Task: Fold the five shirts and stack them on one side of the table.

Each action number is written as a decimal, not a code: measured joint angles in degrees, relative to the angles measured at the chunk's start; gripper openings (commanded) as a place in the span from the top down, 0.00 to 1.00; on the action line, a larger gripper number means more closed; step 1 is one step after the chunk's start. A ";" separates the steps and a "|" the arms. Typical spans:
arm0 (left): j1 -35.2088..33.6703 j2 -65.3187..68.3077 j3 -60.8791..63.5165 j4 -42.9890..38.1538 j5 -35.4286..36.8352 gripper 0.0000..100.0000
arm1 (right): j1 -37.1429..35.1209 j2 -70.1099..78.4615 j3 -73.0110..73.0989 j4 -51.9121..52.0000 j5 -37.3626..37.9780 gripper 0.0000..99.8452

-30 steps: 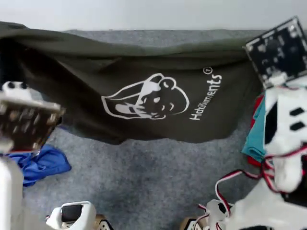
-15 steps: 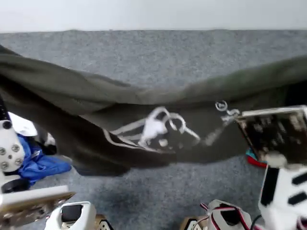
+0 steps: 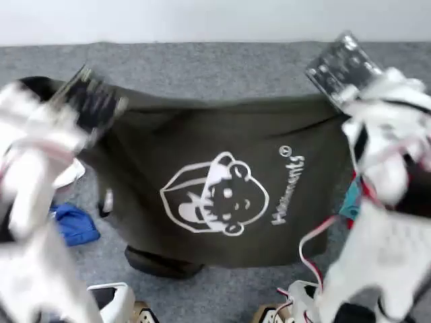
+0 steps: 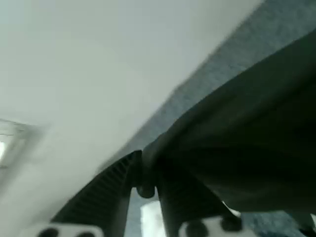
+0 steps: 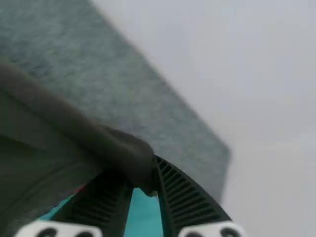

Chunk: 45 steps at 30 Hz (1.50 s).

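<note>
Jaws of the left gripper [image 4: 144, 190] pinch shut on a fold of the dark green shirt [image 3: 222, 195]. The right gripper [image 5: 145, 190] clamps another fold the same way, with teal cloth [image 5: 143, 212] beneath it. The high view adds the whole shirt, spread between both arms over the grey table [image 3: 202, 67], white cartoon print facing up. A blue shirt [image 3: 74, 225] lies beside its left edge. Beyond stands a pale wall [image 3: 202, 20].
</note>
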 measured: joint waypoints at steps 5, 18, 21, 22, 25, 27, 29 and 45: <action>0.70 11.08 9.49 -13.27 6.15 0.98 | -0.44 7.91 11.16 -14.51 -2.64 0.99; 5.98 32.35 9.14 -46.15 10.81 0.98 | -2.02 27.25 12.92 -49.32 -3.16 0.99; 6.51 36.40 4.92 -49.85 10.81 0.98 | -2.02 29.36 12.92 -55.30 -3.16 0.99; 6.68 37.54 2.99 -50.20 10.90 0.98 | -2.02 29.54 12.92 -56.79 -3.16 0.99; 7.30 41.23 -3.69 -50.37 10.90 0.98 | -1.93 29.54 12.92 -59.52 -3.16 0.99; 7.56 43.52 -7.56 -49.67 10.90 0.98 | -1.93 29.71 12.92 -60.31 -3.16 0.99; 7.56 45.10 -10.73 -47.30 10.81 0.98 | -1.93 30.77 12.92 -60.40 -3.16 0.99; 8.79 46.68 -14.95 -5.80 10.81 0.98 | 0.53 35.16 12.92 -37.63 1.58 0.99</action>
